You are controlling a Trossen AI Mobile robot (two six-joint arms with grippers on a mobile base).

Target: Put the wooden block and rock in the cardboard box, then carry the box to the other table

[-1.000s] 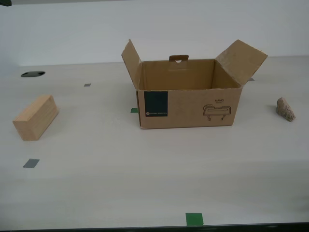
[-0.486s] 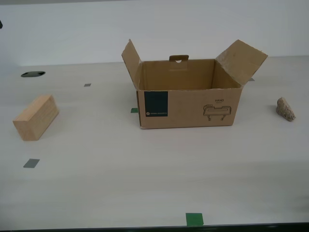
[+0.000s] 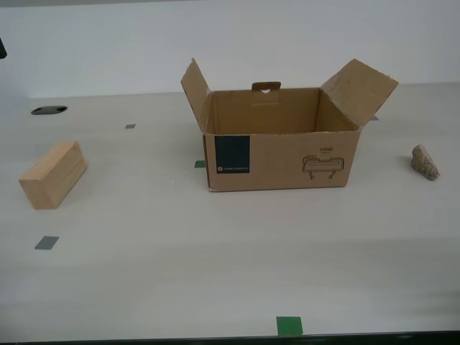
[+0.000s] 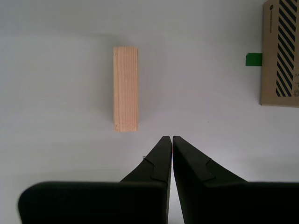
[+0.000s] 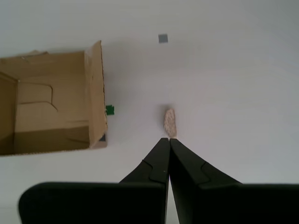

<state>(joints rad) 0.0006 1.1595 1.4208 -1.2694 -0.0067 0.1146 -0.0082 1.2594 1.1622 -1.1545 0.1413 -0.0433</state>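
Note:
The cardboard box [image 3: 280, 140] stands open in the middle of the exterior view, flaps up, blue label facing the camera; nothing shows inside it. The wooden block [image 3: 53, 174] lies on the table at the exterior view's left. The rock [image 3: 425, 162] lies at the exterior view's right. My second gripper [image 4: 168, 139] hovers high above the table, shut and empty, with the wooden block [image 4: 126, 88] just ahead of its tips and the box's edge [image 4: 280, 51] off to one side. My first gripper [image 5: 165, 141] is shut and empty, its tips just short of the rock [image 5: 170, 122], the box [image 5: 51, 102] beside it.
Small green tape marks [image 3: 289, 325] and grey tape marks [image 3: 46, 242] dot the pale table [image 3: 215, 266]. A dark round hole [image 3: 49, 110] sits at the back on the exterior view's left. A white wall rises behind. Only a small dark bit of one arm shows in the exterior view, at its upper left edge.

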